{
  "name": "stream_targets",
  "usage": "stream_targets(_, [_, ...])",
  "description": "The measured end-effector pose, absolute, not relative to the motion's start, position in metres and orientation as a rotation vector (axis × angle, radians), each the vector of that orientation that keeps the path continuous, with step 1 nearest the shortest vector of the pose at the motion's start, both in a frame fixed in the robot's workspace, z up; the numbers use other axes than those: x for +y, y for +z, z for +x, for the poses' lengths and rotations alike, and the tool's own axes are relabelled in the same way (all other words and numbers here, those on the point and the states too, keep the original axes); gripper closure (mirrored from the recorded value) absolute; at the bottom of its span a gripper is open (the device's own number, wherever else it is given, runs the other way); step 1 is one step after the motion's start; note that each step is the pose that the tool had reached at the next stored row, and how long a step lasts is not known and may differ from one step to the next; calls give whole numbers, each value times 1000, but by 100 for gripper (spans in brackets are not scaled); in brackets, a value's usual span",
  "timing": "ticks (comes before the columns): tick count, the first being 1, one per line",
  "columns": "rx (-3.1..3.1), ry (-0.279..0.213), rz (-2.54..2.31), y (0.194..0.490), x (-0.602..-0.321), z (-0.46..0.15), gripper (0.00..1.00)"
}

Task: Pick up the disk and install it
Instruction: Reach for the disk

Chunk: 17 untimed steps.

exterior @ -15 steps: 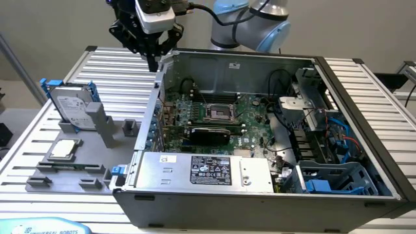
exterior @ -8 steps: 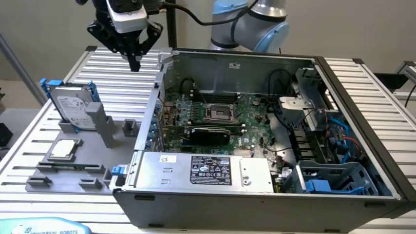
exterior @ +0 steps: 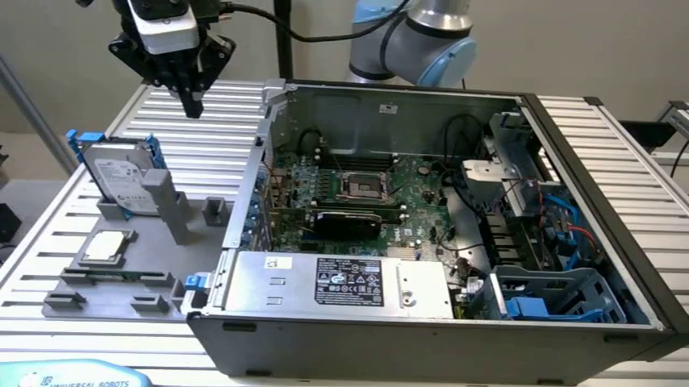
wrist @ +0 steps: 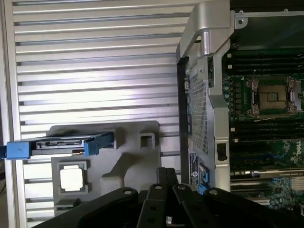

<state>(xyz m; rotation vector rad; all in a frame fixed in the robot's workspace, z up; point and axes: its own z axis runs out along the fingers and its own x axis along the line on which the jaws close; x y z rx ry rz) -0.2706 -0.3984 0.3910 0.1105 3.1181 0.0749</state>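
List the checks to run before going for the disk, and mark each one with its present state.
1. The disk stands on edge in the grey holder, nothing on it: ok.
2. The gripper holds nothing: ok.
3. Jaws open for a grasp: not ok, they are shut.
4. Gripper lined up over the disk: not ok, it hangs above the table beyond the disk, apart from it.
5. The computer case has its side off, inside exposed: ok.
6. A free slot in the drive cage: cannot tell.
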Motion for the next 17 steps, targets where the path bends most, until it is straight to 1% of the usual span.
stream_targets(17, [3118, 75, 110, 382, -396, -348, 89])
